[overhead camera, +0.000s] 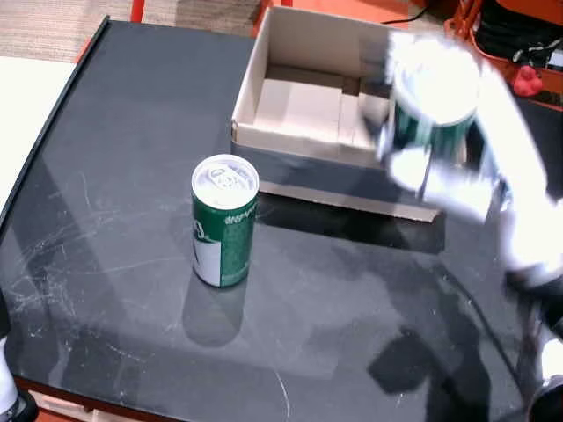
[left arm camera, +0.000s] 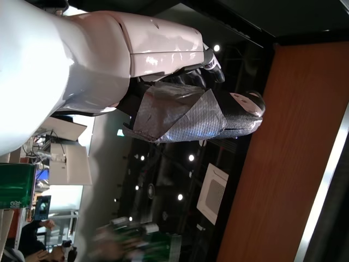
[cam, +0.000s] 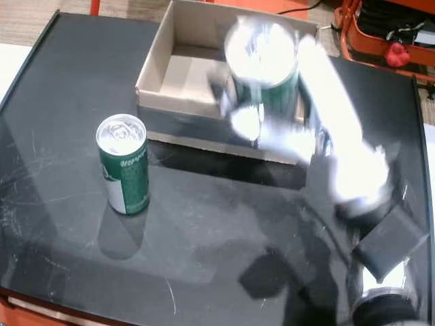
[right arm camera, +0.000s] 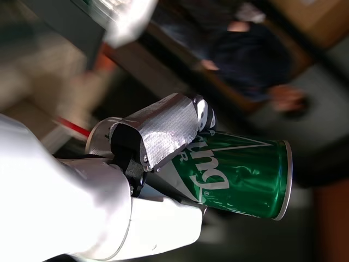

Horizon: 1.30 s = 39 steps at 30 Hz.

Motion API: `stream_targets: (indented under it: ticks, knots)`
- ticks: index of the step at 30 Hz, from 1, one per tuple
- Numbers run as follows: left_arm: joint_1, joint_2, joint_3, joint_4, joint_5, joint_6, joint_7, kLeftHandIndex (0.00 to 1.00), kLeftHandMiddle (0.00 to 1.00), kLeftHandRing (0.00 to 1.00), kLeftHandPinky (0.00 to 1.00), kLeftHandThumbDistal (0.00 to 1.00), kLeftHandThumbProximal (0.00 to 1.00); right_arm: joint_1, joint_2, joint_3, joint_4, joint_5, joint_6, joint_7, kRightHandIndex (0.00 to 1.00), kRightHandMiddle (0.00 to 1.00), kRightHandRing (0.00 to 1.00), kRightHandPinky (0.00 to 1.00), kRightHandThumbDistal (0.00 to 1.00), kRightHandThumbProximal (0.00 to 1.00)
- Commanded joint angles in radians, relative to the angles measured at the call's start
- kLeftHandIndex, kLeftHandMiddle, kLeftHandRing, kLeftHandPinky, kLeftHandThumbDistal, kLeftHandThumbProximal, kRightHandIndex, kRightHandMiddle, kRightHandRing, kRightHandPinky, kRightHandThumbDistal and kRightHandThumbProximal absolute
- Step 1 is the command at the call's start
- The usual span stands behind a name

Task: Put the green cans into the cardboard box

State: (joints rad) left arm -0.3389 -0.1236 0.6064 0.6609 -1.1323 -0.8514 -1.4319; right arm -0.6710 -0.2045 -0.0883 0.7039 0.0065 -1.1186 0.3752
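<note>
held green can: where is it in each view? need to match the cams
Head view: held green can upper right, blurred, in the right hand over the cardboard box.
Other head view: can top centre, over the box.
Left wrist view: not in it; only the left hand.
Right wrist view: can centre right, lying sideways in the picture.
Shared landmark: the box, in both head views.

Exhibition hall: ceiling spotlights (left arm camera: 191, 158), onlookers (right arm camera: 248, 54).

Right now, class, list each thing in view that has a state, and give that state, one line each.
Cardboard box: open, nothing inside.
Standing green can: upright on the table, unopened.
Held green can: gripped, lifted at the box.
Right hand: shut on held green can.
Left hand: holds nothing.
</note>
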Motion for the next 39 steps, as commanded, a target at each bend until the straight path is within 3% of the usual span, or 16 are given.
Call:
stream_targets:
  ticks: [1,2,3,4,5,7,10,12,15,19,22,24,29,33,36,39]
  knots:
    - [-0.053,-0.053,0.031,0.037,-0.007,-0.011,-0.033,0.93,0.94,0.94,0.96,0.45,0.90,-0.035,-0.022,0.001,-0.030,-0.011,0.031,-0.031,0.51,0.39,0.45,0.34,0.69,0.48]
    - [-0.065,-0.054,0.040,0.051,-0.013,-0.015,-0.047,0.93,0.94,0.94,0.96,0.44,0.90,-0.054,-0.025,0.001,-0.030,-0.018,0.042,-0.040,0.58,0.34,0.41,0.32,0.68,0.48]
    - [-0.074,-0.054,0.048,0.064,-0.019,-0.010,-0.061,0.93,0.94,0.94,0.96,0.43,0.89,-0.078,-0.027,0.006,-0.030,-0.009,0.055,-0.038,0.37,0.28,0.38,0.30,0.68,0.44]
    - [-0.083,-0.053,0.057,0.078,-0.023,-0.003,-0.073,0.93,0.94,0.94,0.95,0.45,0.88,-0.098,-0.029,0.010,-0.027,0.002,0.070,-0.033,0.23,0.26,0.37,0.28,0.67,0.44]
    - [-0.092,-0.053,0.066,0.091,-0.026,0.000,-0.085,0.93,0.94,0.94,0.95,0.45,0.88,-0.113,-0.030,0.013,-0.027,0.013,0.084,-0.028,0.16,0.24,0.35,0.26,0.67,0.44]
    - [-0.109,-0.055,0.084,0.113,-0.032,-0.005,-0.107,0.92,0.94,0.94,0.96,0.44,0.88,-0.141,-0.032,0.014,-0.026,0.017,0.104,-0.032,0.08,0.21,0.32,0.23,0.67,0.42]
    - [-0.129,-0.060,0.107,0.135,-0.034,-0.012,-0.125,0.91,0.94,0.94,0.96,0.50,0.86,-0.197,-0.046,0.007,0.006,-0.033,0.096,-0.073,0.05,0.18,0.30,0.20,0.68,0.50]
    - [-0.137,-0.063,0.119,0.145,-0.031,-0.014,-0.136,0.91,0.94,0.95,0.95,0.51,0.86,-0.252,-0.063,0.008,0.057,-0.060,0.108,-0.092,0.04,0.18,0.31,0.20,0.64,0.41]
    - [-0.147,-0.066,0.133,0.155,-0.028,-0.005,-0.142,0.91,0.94,0.95,0.95,0.54,0.86,-0.381,-0.111,0.032,0.220,-0.156,0.168,-0.155,0.03,0.19,0.33,0.19,0.68,0.45]
    - [-0.157,-0.072,0.147,0.155,-0.034,-0.010,-0.166,0.93,0.95,0.95,0.96,0.56,0.87,-0.555,-0.172,0.119,0.450,-0.317,0.349,-0.293,0.08,0.27,0.42,0.21,0.55,0.26]
    - [-0.157,-0.072,0.151,0.152,-0.036,0.015,-0.181,0.93,0.95,0.95,0.96,0.57,0.84,-0.622,-0.194,0.185,0.542,-0.400,0.476,-0.361,0.16,0.36,0.51,0.28,0.50,0.31]
    - [-0.156,-0.076,0.154,0.148,-0.034,0.016,-0.178,0.92,0.95,0.94,0.95,0.60,0.83,-0.652,-0.203,0.231,0.579,-0.452,0.559,-0.390,0.19,0.39,0.52,0.30,0.54,0.36]
    - [-0.160,-0.087,0.163,0.144,-0.027,-0.009,-0.173,0.91,0.94,0.95,0.96,0.63,0.87,-0.688,-0.204,0.321,0.617,-0.543,0.695,-0.434,0.13,0.33,0.45,0.27,0.50,0.29]
    - [-0.160,-0.095,0.158,0.139,-0.027,0.003,-0.166,0.91,0.94,0.93,0.95,0.61,0.86,-0.707,-0.189,0.371,0.631,-0.586,0.785,-0.438,0.13,0.31,0.40,0.25,0.55,0.33]
    - [-0.153,-0.099,0.150,0.134,-0.023,0.017,-0.158,0.90,0.92,0.92,0.93,0.62,0.85,-0.710,-0.170,0.395,0.639,-0.600,0.827,-0.428,0.14,0.28,0.34,0.22,0.52,0.30]
    - [-0.152,-0.110,0.145,0.125,-0.022,0.010,-0.150,0.90,0.93,0.91,0.93,0.63,0.87,-0.711,-0.159,0.455,0.647,-0.650,0.833,-0.397,0.17,0.29,0.31,0.25,0.56,0.34]
